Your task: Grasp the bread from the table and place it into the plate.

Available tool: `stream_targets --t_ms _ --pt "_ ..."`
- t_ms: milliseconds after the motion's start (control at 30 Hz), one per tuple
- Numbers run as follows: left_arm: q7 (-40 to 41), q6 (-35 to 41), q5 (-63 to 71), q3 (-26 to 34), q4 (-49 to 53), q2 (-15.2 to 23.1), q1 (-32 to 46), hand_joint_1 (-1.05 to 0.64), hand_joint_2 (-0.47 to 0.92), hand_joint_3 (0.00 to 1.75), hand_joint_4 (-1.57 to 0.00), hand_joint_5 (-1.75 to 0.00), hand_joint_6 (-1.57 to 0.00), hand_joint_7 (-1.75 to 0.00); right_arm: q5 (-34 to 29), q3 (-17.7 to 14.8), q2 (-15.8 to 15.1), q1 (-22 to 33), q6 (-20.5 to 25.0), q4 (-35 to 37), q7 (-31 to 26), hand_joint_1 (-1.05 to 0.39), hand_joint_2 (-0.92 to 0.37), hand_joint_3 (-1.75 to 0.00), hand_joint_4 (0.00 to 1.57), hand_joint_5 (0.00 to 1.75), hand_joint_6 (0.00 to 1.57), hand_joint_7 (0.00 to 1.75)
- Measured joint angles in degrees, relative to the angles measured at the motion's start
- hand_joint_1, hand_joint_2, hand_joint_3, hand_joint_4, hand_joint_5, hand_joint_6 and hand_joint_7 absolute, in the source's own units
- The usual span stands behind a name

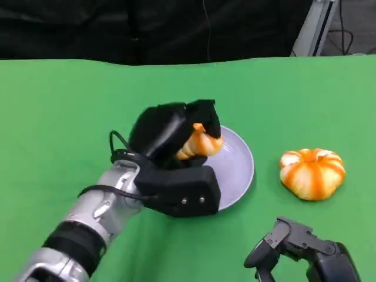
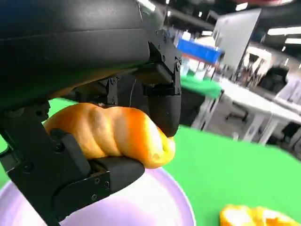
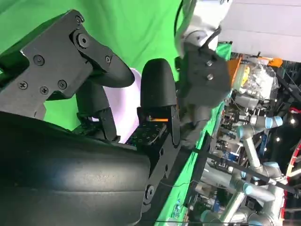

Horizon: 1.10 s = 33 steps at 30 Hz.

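My left hand (image 1: 170, 147) grips an orange-and-white twisted bread (image 1: 202, 144) and holds it just above the left part of the lilac plate (image 1: 238, 170). In the left wrist view the bread (image 2: 113, 134) is clamped between the black fingers (image 2: 162, 101) with the plate (image 2: 141, 202) close beneath it; whether it touches the plate I cannot tell. My right hand (image 1: 305, 249) hovers low near the table's front edge, right of the plate, fingers apart and holding nothing. The right wrist view shows that hand (image 3: 94, 94), a strip of plate (image 3: 129, 108) and my left hand (image 3: 204, 80) beyond.
A round orange-and-white striped bun, shaped like a pumpkin (image 1: 311, 173), lies on the green table (image 1: 70, 117) right of the plate, also at the edge of the left wrist view (image 2: 254, 216). A black backdrop stands behind the table's far edge.
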Motion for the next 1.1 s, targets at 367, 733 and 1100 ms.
stream_targets --t_ms 367,733,1100 --pt "-18.1 8.5 2.5 -4.5 -3.4 2.0 -1.6 -0.79 0.92 0.35 0.00 -0.02 -0.01 0.00 -0.1 0.1 0.0 0.0 0.0 0.0 0.0 -0.07 -0.35 -1.31 0.72 1.59 0.81 1.25" --pt "-28.9 15.1 2.7 -5.4 -11.0 4.7 -1.1 -0.95 0.92 0.47 0.00 0.00 0.00 0.00 0.1 0.0 0.0 0.0 0.0 0.0 0.0 -0.07 -0.35 -1.31 0.72 1.59 0.80 1.25" --pt "-35.5 14.5 -5.6 0.9 -28.5 11.2 7.1 -0.75 0.92 0.42 -0.08 -0.04 -0.05 -0.02 0.3 0.0 0.0 0.2 0.0 -0.1 0.1 -0.08 -0.36 -1.29 0.71 1.59 0.80 1.25"
